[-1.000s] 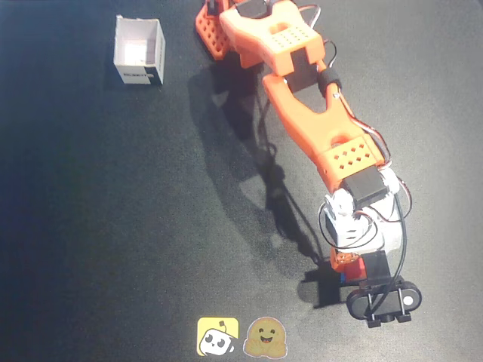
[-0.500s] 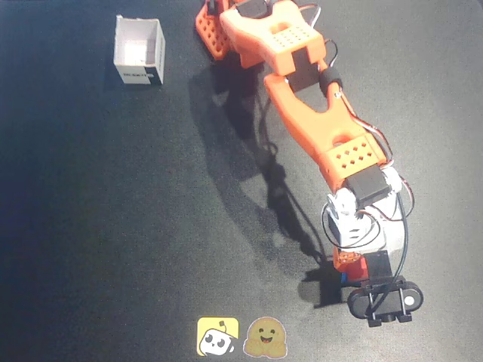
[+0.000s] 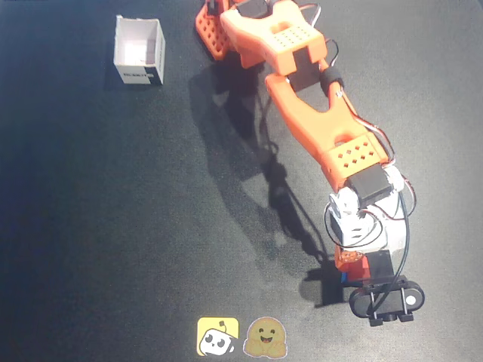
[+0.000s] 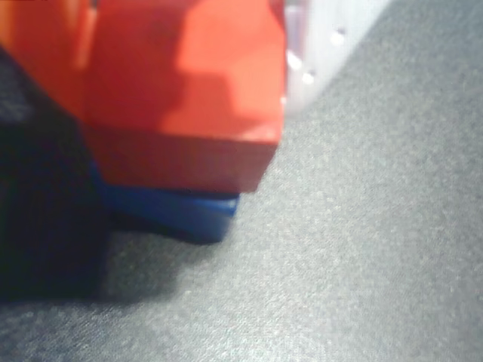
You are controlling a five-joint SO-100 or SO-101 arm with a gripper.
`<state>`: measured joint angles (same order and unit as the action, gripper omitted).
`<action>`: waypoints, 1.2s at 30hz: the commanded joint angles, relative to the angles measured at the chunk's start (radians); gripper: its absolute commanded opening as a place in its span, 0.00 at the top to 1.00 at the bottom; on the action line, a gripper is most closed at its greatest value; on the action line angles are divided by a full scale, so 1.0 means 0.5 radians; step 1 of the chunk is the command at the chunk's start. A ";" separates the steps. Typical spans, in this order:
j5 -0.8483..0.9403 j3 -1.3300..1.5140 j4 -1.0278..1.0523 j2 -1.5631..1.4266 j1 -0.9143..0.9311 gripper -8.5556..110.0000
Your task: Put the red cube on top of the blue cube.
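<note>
In the wrist view the red cube fills the upper left and rests on top of the blue cube, of which only a low front strip shows. My gripper is closed around the red cube, with the white finger against its right side and an orange part on its left. In the overhead view the gripper is at the lower right of the dark mat. There the red cube shows only as a small patch under the wrist, and a sliver of the blue cube shows below it.
A white open box stands at the far upper left. Two stickers, one yellow and one brown, lie at the mat's front edge. The black wrist camera mount juts out beside the cubes. The arm's base is at top centre.
</note>
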<state>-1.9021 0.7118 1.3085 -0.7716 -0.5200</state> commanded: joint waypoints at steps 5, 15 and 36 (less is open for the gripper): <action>-0.037 -0.077 -0.046 -0.018 -0.018 0.72; -0.055 -0.052 -0.028 -0.114 -0.015 0.72; -0.074 0.623 -0.046 -0.920 -0.003 0.72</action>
<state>-1.9390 0.9787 1.3085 -1.0937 -0.5200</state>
